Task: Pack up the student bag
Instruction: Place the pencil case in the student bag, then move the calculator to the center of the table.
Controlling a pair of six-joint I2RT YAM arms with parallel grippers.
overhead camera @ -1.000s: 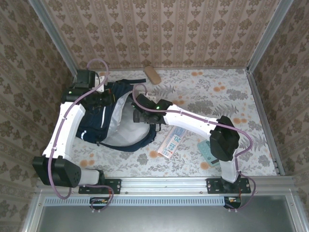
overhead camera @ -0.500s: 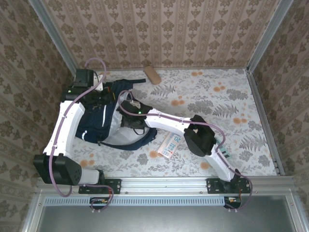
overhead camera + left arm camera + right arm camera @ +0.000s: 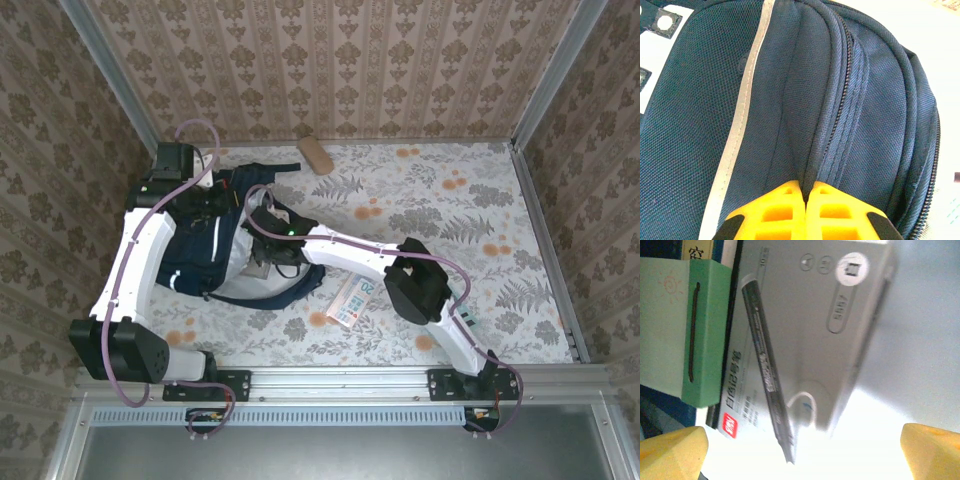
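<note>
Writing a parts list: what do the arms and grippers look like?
Both the left arm and right arm have white links with bulky black joint housings, and a thin purple cable loops along each. A small green light glows near each wrist. The left gripper and right gripper have yellow fingers.

The table (image 3: 450,205), covered in a pale cloth with grey leaves and orange flowers, took up the middle of the top view. The student bag (image 3: 190,270) lay on it at the left of the frame, pale lining showing. A small brown block (image 3: 316,155) sat at top centre, close to the wall. A printed packet (image 3: 350,298) lay below centre, just beside the bag's lower right edge. At lower right showed a sliver of something teal (image 3: 467,320), mostly hidden.
</note>
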